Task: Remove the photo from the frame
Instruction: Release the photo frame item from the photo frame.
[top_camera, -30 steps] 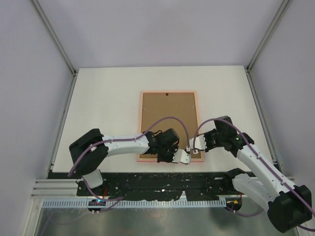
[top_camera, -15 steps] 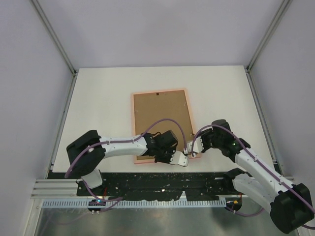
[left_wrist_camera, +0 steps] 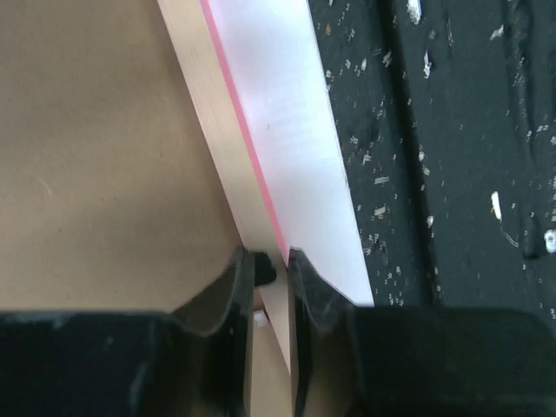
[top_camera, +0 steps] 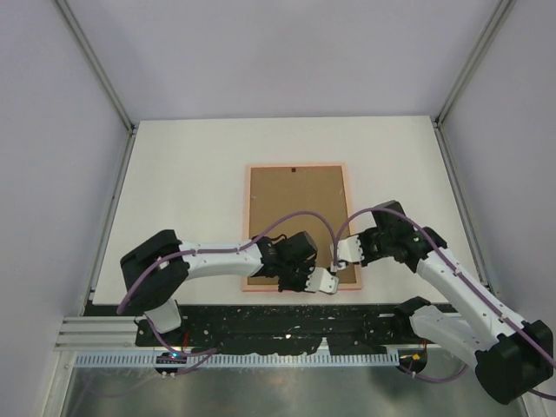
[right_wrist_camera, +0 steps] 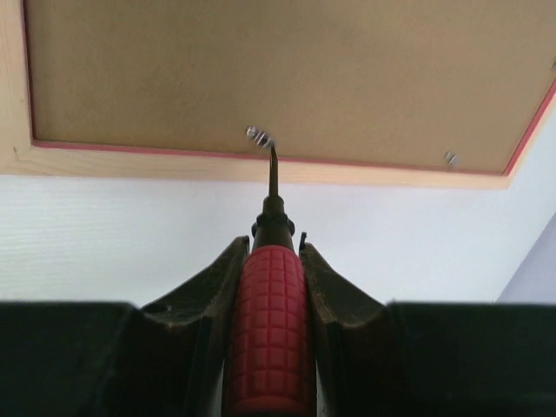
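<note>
The frame [top_camera: 295,165] lies back up on the table, its pink rim around a plain brown backing board [top_camera: 295,217]. The photo is hidden beneath that board. My left gripper [top_camera: 323,281] is at the middle of the frame's near rail; in the left wrist view it [left_wrist_camera: 271,265] is shut on the pale rail of the frame [left_wrist_camera: 217,148]. My right gripper [right_wrist_camera: 274,252] is shut on a red-handled hook tool [right_wrist_camera: 271,330]. The tool's thin metal tip touches a small metal tab [right_wrist_camera: 258,134] at the board's edge. From above, the right gripper [top_camera: 341,257] hangs over the frame's right rail.
A second metal tab [right_wrist_camera: 450,158] sits farther along the same edge of the board. The black, speckled base plate [left_wrist_camera: 469,130] runs along the table's near edge just past the frame. Grey walls enclose the white table [top_camera: 182,174].
Half a second ago the frame had swung left and tilted; it is now back to the right and squarer. Both grippers moved with it and kept their holds.
</note>
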